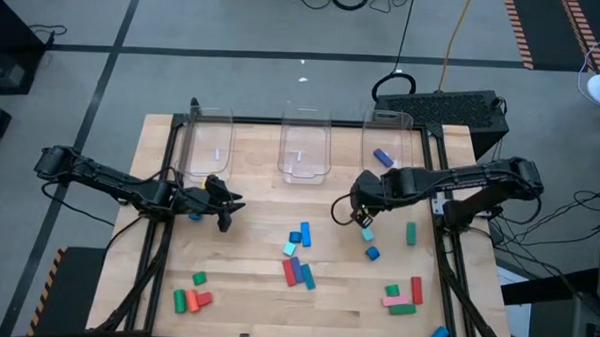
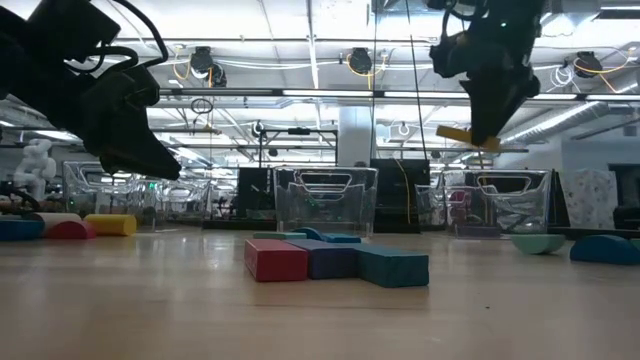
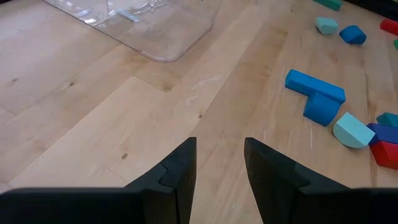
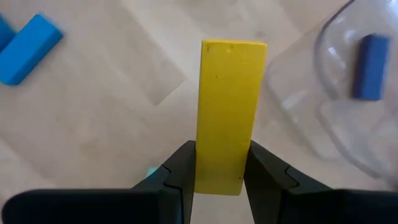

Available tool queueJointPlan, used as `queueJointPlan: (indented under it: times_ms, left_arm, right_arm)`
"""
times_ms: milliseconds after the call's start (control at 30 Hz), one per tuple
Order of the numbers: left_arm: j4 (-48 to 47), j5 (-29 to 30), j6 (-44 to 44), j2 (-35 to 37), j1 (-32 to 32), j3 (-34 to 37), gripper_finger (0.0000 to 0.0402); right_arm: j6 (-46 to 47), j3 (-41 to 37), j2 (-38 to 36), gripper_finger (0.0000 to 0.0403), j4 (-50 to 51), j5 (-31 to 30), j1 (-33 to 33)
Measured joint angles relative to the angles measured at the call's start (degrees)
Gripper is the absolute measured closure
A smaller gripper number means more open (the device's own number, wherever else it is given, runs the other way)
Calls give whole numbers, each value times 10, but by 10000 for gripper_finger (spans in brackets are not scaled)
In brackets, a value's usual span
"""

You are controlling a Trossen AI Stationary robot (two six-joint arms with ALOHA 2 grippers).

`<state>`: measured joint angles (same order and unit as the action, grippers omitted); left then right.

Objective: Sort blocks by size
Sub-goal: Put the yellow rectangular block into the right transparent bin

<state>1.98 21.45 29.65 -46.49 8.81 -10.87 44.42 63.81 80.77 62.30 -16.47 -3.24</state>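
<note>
Right wrist view shows the right gripper (image 4: 217, 171) clamping a yellow bar (image 4: 230, 112) above the table near the right bin (image 4: 348, 124), while the empty left gripper (image 3: 221, 171) stands parted; a shallow pinch could let it slip.

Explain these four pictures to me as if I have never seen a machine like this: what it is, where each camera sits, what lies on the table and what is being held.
This is a robot with two dark jointed arms at a wooden table. One picture looks straight down from above, one looks level across the tabletop, and one comes from a camera on each wrist.

Three clear bins stand along the far edge; the one on the right arm's side holds a blue block. Coloured blocks lie scattered on the wood.

The right claw grips a yellow bar and is raised above the table near that bin. The left claw is open and empty, over bare wood near the bin on the left arm's side.
</note>
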Motion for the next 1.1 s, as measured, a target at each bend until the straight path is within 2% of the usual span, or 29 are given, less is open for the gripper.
queueJointPlan:
  times_ms: [367, 600, 1100]
  left_arm:
    - [-1, 0, 0, 0, 0, 0, 265]
    - [-7, 0, 0, 0, 0, 0, 265]
    - [-13, -2, 1, 0, 0, 0, 265]
  right_arm:
    - [-54, 0, -31, 308, -10, -2, 60]
    - [-66, 0, -72, 308, -2, -34, 115]
    - [-139, -12, -45, 308, -26, -32, 263]
